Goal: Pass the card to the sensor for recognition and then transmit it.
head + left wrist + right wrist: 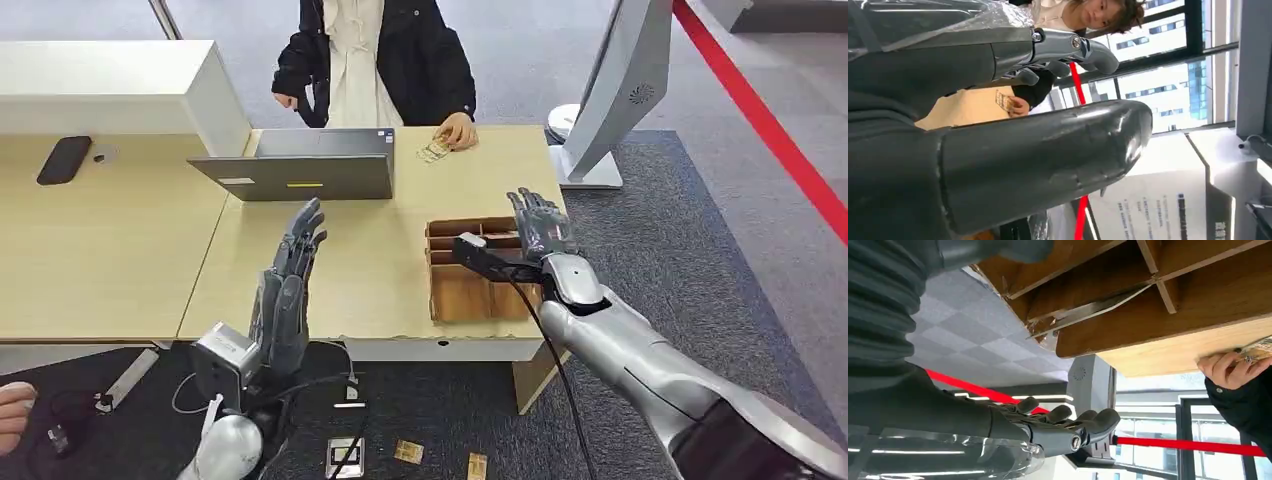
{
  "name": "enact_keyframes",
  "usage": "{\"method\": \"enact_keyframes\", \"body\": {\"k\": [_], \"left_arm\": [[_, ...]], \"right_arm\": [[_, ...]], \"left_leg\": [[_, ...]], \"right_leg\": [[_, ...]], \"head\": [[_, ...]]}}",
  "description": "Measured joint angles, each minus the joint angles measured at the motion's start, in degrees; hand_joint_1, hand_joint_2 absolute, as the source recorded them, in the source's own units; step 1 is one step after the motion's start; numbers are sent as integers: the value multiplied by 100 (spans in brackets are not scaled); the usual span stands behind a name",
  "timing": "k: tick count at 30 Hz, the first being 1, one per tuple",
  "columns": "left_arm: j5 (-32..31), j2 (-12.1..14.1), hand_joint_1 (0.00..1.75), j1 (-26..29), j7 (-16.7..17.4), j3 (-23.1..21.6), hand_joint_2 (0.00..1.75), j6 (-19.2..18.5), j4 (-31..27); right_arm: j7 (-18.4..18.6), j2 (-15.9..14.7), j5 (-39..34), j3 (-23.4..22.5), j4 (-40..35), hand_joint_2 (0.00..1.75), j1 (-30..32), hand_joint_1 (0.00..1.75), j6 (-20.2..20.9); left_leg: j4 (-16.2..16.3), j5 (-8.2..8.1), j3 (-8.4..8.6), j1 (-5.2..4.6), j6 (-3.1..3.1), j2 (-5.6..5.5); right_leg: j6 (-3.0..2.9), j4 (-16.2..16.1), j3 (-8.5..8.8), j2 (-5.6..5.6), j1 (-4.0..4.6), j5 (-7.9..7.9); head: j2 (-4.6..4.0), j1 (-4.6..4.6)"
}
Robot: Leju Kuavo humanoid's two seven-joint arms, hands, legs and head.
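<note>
A small patterned card [434, 150] lies on the far edge of the wooden table [360, 270], under the fingers of a person's hand [458, 131]; the same card [1004, 101] also appears in the left wrist view and the right wrist view [1258, 347]. My left hand [288, 285] is raised over the table's near left part, fingers straight and apart, holding nothing. My right hand [541, 226] hovers over the divided wooden box [470, 290], fingers spread and empty. The grey upright sensor stand [615, 85] rises at the table's far right corner.
An open grey laptop [300, 170] stands at the table's back, in front of the person in a dark jacket [375, 60]. A dark phone [64, 159] lies on the left desk by a white cabinet [120, 90]. Cables and small cards [408, 452] litter the floor below.
</note>
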Motion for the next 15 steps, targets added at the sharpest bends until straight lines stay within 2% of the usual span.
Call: {"method": "enact_keyframes", "body": {"k": [15], "left_arm": [[13,-15,0,-39,-2,0,0,-33,33]], "right_arm": [[2,-11,-72,35,2,175,-13,175,109]], "left_leg": [[0,0,1,0,0,0]], "right_leg": [[0,0,0,0,0,0]], "head": [[0,0]]}}
